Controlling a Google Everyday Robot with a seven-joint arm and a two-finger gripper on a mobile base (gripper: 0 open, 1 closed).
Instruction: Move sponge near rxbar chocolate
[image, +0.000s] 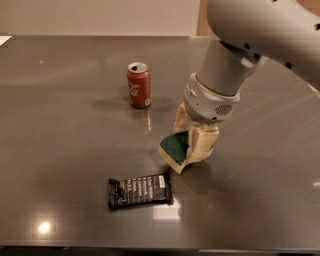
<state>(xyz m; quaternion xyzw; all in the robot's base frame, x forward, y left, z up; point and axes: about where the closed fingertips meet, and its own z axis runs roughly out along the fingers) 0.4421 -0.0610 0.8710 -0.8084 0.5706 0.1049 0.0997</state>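
The sponge (174, 148), dark green on top with a pale yellow body, is held tilted between the cream fingers of my gripper (192, 142), just above the dark table. The gripper is starting to open around it and hangs from the grey arm coming in from the upper right. The rxbar chocolate (140, 190), a flat black wrapper with white lettering, lies on the table to the lower left of the sponge, a short gap away.
A red soda can (139, 84) stands upright behind and to the left of the gripper. The dark grey table (60, 150) stretches wide, its front edge just below the bar. A bright light reflection sits at the lower left.
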